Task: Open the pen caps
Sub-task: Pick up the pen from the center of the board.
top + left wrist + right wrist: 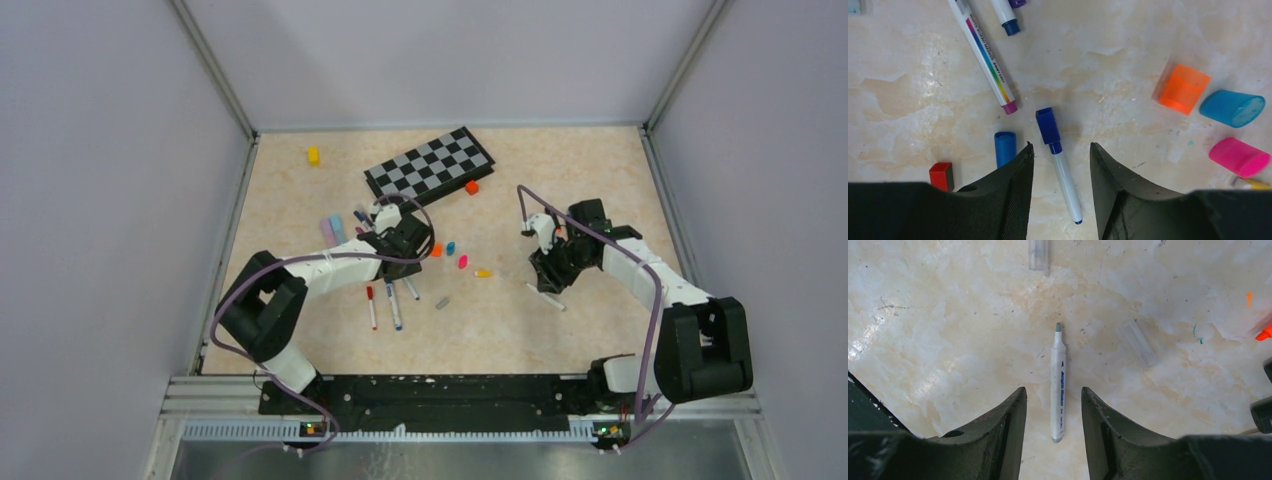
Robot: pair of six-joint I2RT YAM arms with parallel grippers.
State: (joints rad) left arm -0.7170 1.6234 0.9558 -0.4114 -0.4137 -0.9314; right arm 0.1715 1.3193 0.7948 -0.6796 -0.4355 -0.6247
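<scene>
Two grippers, each straddling a pen on the table
The left gripper has fingers apart around a white pen wearing its dark blue cap; the right gripper has fingers apart around an uncapped grey-tipped pen

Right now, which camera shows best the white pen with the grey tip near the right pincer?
The right wrist view: the pen lies inside the open right pincer, its grey tip and printed barrel clear. The top view shows it only as a thin white sliver. The left wrist view does not show it.
</scene>
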